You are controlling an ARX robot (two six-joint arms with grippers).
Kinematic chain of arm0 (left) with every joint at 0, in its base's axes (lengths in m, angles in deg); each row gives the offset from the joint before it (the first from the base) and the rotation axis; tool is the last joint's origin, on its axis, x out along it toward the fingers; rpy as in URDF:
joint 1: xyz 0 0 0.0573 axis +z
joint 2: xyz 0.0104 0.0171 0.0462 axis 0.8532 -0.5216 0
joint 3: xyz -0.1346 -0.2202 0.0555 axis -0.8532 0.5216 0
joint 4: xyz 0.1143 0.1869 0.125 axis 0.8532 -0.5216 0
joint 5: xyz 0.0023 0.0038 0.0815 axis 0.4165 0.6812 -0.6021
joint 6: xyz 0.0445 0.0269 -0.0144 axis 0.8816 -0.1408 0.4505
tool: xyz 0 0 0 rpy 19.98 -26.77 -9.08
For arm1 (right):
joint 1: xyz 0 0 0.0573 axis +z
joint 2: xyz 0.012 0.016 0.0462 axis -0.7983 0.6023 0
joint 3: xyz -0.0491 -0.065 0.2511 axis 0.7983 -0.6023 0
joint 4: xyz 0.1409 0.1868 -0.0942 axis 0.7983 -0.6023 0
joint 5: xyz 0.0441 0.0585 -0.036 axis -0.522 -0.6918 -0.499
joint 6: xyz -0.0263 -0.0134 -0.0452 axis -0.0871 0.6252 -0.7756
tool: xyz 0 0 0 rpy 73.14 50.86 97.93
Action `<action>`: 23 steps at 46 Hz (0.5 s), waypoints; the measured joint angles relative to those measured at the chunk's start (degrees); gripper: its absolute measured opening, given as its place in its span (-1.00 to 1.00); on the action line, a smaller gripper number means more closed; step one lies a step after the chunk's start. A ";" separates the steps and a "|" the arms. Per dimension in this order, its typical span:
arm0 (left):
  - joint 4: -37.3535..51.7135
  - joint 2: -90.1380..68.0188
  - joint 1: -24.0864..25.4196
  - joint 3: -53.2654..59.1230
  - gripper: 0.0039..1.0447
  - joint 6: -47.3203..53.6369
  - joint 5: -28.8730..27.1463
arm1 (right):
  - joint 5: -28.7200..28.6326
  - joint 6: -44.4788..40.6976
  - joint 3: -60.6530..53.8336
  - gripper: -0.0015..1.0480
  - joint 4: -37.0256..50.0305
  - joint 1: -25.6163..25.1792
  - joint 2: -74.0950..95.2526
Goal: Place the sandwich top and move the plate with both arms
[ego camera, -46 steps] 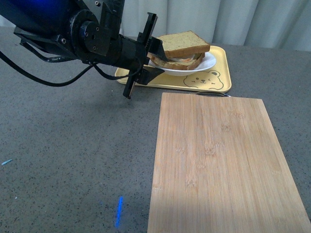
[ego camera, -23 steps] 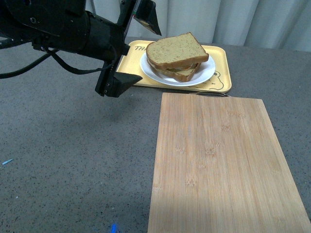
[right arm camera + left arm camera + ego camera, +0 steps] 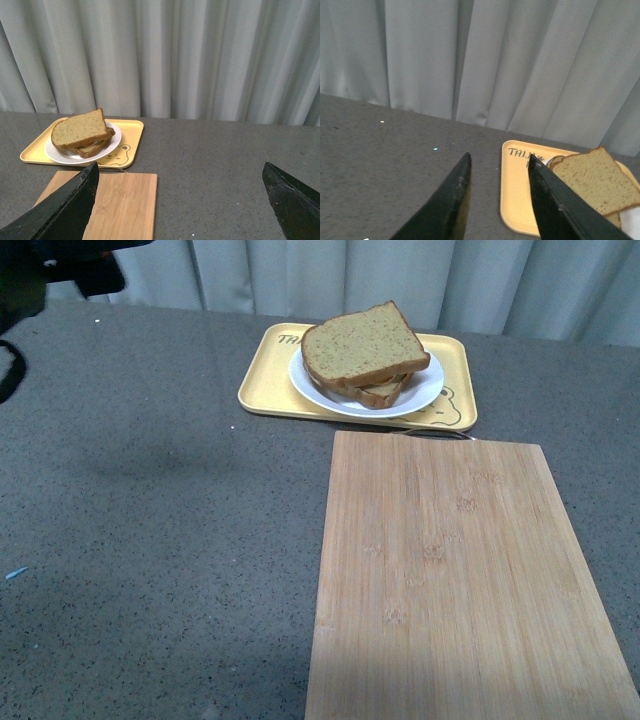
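Tan sandwich top on plate, beside left end effector

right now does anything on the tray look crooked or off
Slightly. The top slice of bread sits skewed on the sandwich, so a corner of the lower slice pokes out beneath it toward the cutting board. The white plate lies flat on the yellow tray, nothing spilled or damaged.
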 joint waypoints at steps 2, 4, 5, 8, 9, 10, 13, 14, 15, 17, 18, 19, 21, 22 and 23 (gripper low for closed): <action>0.55 3.19 1.14 4.17 -0.49 2.64 1.01 | -0.04 0.00 0.00 0.82 0.00 0.00 0.00; 0.66 5.35 2.03 7.63 -0.66 3.96 1.68 | -0.02 0.00 0.00 0.82 0.00 0.00 0.00; 0.68 6.56 2.54 9.53 -0.76 4.35 1.90 | -0.02 0.00 0.00 0.82 0.00 0.00 0.00; 0.68 8.76 3.15 12.24 -0.93 4.94 2.80 | 0.02 0.00 0.00 0.82 0.00 0.00 0.00; 0.68 9.27 3.28 12.81 -0.94 4.90 2.93 | 0.00 0.00 0.00 0.82 0.00 0.00 0.00; 0.68 11.61 3.78 14.93 -0.93 5.46 3.74 | 0.00 0.00 0.00 0.82 0.00 0.00 0.00; 0.63 14.16 4.13 16.92 -0.93 5.66 4.55 | 0.02 0.00 0.00 0.82 0.00 0.00 0.00; 0.59 14.67 4.22 17.29 -0.93 5.75 4.76 | 0.00 0.00 0.00 0.82 0.00 0.00 0.00; 0.46 15.76 4.44 18.12 -0.93 5.84 4.83 | 0.00 0.00 0.00 0.82 0.00 0.00 0.00; 0.02 17.88 4.92 19.71 -0.93 5.90 5.25 | 0.00 0.00 0.00 0.82 0.00 0.00 0.00; -0.24 18.86 5.18 20.46 -0.93 5.90 5.31 | 0.02 0.00 0.00 0.82 0.00 0.00 0.00; -0.37 19.34 5.33 20.83 -0.93 5.92 5.44 | 0.00 0.00 0.00 0.82 0.00 0.00 0.00; -1.03 21.24 5.84 22.27 -0.93 5.99 5.86 | 0.00 0.00 0.00 0.82 0.00 0.00 0.00; -1.95 22.47 6.10 22.82 -0.93 6.03 6.05 | 0.00 0.00 0.00 0.82 0.00 0.00 0.00; -4.44 24.68 6.47 23.41 -0.93 6.05 6.19 | 0.00 0.00 0.00 0.82 0.00 0.00 0.00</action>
